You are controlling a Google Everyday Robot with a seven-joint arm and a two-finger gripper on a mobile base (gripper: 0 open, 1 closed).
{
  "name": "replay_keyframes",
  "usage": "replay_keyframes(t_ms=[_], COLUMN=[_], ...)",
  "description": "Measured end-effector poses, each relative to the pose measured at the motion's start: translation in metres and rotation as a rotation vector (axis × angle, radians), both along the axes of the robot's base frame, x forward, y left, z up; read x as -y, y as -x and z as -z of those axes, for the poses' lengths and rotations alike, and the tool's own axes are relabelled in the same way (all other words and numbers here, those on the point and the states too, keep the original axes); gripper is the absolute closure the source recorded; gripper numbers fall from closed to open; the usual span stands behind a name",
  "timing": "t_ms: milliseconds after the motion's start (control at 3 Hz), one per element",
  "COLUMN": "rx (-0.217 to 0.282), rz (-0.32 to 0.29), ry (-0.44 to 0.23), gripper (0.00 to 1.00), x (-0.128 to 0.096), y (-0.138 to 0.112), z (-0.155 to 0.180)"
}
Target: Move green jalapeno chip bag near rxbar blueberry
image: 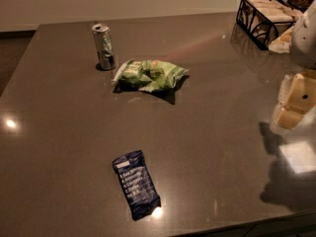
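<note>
Blue bar (136, 184) is seen flat near the front edge of the table (222, 132). Chip bag (150, 75) lies well beyond it, just beside the can (104, 47), long axis left-right. Gripper (295, 100) is held at the right edge, bag well to its left; it is open and empty.

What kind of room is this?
Probably a kitchen or break room: a big shiny countertop, a black wire basket of packets at the back, and snacks out, the green jalapeno chip bag and rxbar blueberry. The gripper is at the right edge.
</note>
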State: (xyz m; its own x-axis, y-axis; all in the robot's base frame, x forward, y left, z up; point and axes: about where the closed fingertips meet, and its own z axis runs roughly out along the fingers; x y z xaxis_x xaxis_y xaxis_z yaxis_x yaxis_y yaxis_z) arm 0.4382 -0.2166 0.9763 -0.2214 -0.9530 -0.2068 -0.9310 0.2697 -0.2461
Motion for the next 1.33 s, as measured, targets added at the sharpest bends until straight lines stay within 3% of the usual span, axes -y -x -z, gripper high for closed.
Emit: replay_keyframes(t_ms=[333,667,1333], rx=[0.000,-0.013,-0.023], rz=[0.000,-0.022,-0.095], ry=[0.000,-0.031,-0.178], gripper=[0.00,0.00,0.00], x=[0.000,-0.017,-0.081], y=[0.000,-0.026,-0.093], z=[0.000,0.006,0.038])
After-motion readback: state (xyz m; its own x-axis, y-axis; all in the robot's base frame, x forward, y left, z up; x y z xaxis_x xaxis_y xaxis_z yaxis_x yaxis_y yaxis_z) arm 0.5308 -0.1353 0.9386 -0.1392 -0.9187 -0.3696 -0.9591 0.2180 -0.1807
